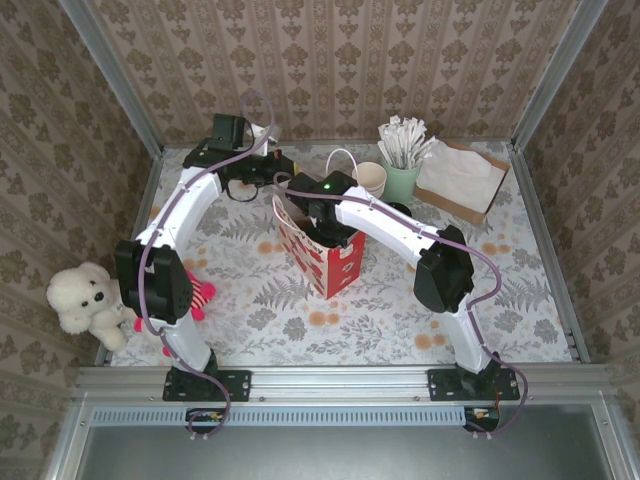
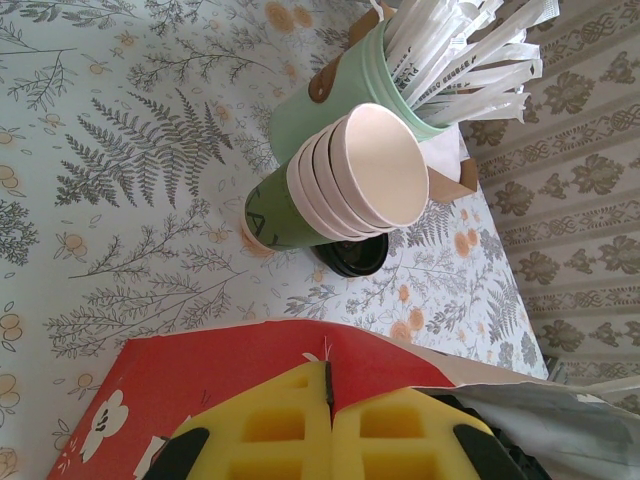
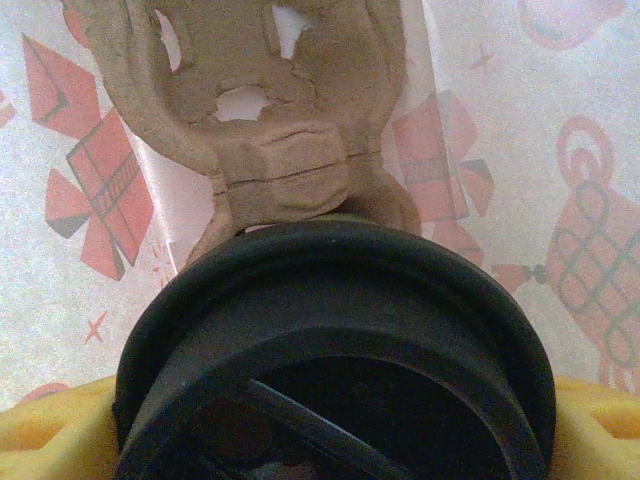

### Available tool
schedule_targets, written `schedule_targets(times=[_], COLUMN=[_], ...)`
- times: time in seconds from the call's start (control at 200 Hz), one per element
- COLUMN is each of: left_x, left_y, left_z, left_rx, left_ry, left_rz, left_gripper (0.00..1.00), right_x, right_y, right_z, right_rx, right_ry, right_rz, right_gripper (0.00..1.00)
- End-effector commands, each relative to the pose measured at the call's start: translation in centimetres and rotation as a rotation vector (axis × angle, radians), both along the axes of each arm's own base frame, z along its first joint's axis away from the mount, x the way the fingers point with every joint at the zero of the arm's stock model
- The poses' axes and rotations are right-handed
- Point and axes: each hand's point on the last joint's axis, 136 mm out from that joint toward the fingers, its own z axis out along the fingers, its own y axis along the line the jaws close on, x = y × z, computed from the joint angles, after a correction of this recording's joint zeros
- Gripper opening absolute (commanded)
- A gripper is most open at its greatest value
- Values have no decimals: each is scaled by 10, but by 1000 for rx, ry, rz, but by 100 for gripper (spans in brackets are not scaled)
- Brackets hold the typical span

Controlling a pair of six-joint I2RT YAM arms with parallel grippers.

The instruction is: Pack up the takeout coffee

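Right gripper (image 3: 330,425) pinches the coffee (image 3: 330,300) inside the bag (image 1: 340,268); left gripper (image 2: 330,420), pressed together, hangs over fern-print tabletop (image 2: 120,180), wallpapered walls (image 1: 340,60) around.

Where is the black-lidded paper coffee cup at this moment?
In the right wrist view, the black-lidded cup sits between the yellow fingers of the right gripper, inside the red-patterned paper bag, just before a brown pulp cup carrier.

Left gripper (image 2: 328,395) closed — red bag (image 2: 200,370) just beside.
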Motion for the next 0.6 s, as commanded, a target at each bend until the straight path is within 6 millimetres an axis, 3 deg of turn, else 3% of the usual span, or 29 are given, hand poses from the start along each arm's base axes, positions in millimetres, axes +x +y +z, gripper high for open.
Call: schedule_targets(times=[0.0,0.34,0.595], left_x=[4,3,4], left_y=[-3,-3,-4], left_z=[8,9,5], left_rx=[-24,-24,-24], left_ry=[-11,-11,-8], left_rz=[-8,-8,-13], left_gripper=[0,0,0], right_x=[-10,-12,-18], right_y=[-4,-6,3], right_z=[-10,-22,-11], right_rx=[-7,-25,54], right_ry=[63,88,103], right_rz=[-26,-29,-31], right_gripper=[49,49,49])
